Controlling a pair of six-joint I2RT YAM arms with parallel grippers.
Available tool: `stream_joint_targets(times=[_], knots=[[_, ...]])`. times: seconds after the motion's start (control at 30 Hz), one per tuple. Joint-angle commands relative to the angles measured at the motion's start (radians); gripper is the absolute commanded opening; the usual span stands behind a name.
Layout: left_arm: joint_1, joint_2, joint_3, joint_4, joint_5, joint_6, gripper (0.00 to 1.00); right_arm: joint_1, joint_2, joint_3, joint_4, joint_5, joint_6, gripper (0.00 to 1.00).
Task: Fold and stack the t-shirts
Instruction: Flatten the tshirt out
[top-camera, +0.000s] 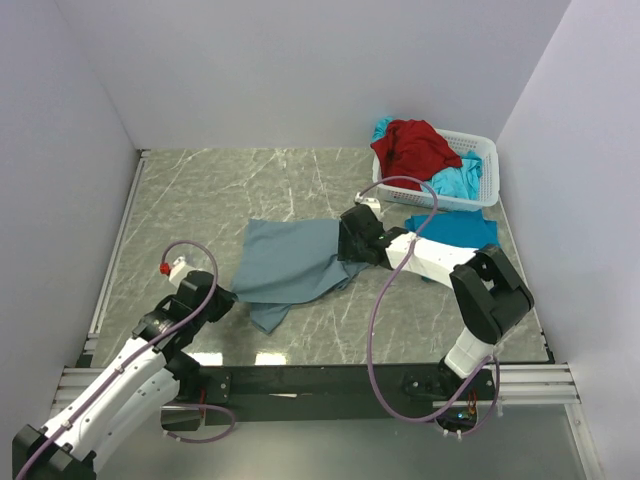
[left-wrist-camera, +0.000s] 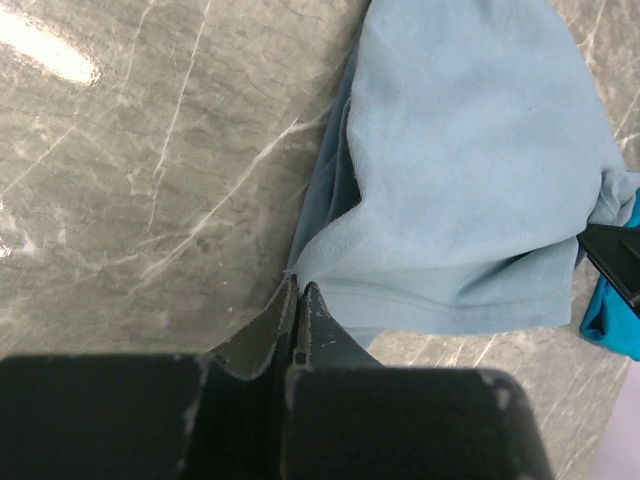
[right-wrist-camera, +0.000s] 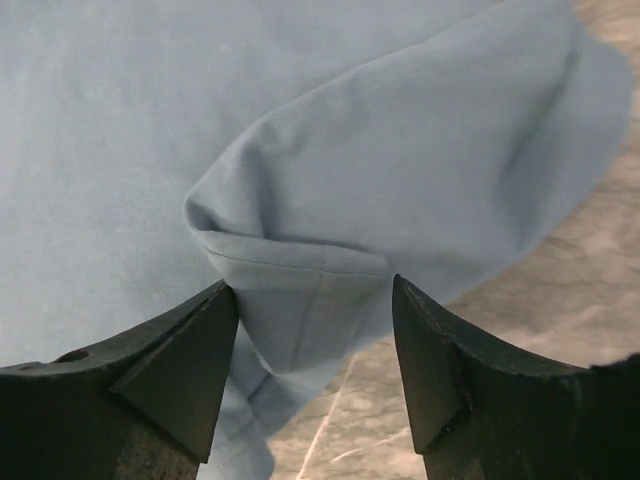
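The grey-blue t-shirt (top-camera: 290, 265) lies spread and rumpled mid-table. My left gripper (top-camera: 228, 296) is at its left corner. In the left wrist view that gripper (left-wrist-camera: 298, 285) is shut, pinching the edge of the grey-blue t-shirt (left-wrist-camera: 470, 180). My right gripper (top-camera: 350, 245) is at the shirt's right end. In the right wrist view it (right-wrist-camera: 312, 300) stands open, its fingers on either side of a raised hemmed fold of the shirt (right-wrist-camera: 300, 130) without pressing it. A red t-shirt (top-camera: 415, 145) and a turquoise t-shirt (top-camera: 455, 183) fill the basket.
The white lattice basket (top-camera: 487, 160) stands at the back right near the wall. Another turquoise cloth (top-camera: 450, 230) lies on the table in front of it, partly under the right arm. Bare marble table (top-camera: 200, 200) stretches to the left and back.
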Motion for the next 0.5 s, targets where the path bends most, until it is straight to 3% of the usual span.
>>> stream_joint_targets(times=[0.0, 0.17, 0.2, 0.27, 0.3, 0.43, 0.47], knots=[[-0.001, 0.014, 0.053, 0.017, -0.027, 0.012, 0.00, -0.016, -0.036, -0.014, 0.118, -0.139, -0.018, 0.68], [-0.001, 0.000, 0.056, 0.007, -0.033, 0.009, 0.00, -0.048, -0.019, -0.022, 0.143, -0.217, -0.004, 0.61], [-0.001, -0.004, 0.056, 0.004, -0.036, 0.008, 0.00, -0.054, -0.020, -0.025, 0.145, -0.222, -0.001, 0.55], [-0.001, -0.011, 0.059, -0.002, -0.042, 0.006, 0.00, -0.057, -0.034, -0.034, 0.140, -0.213, -0.001, 0.34], [-0.001, -0.014, 0.063, -0.003, -0.045, 0.006, 0.00, -0.059, -0.043, -0.036, 0.128, -0.204, 0.000, 0.16], [-0.001, -0.014, 0.085, 0.006, -0.061, 0.014, 0.00, -0.057, -0.120, -0.049, 0.082, -0.116, 0.003, 0.00], [-0.001, -0.012, 0.091, 0.007, -0.065, 0.015, 0.00, -0.057, -0.162, -0.049, 0.067, -0.095, 0.002, 0.00]])
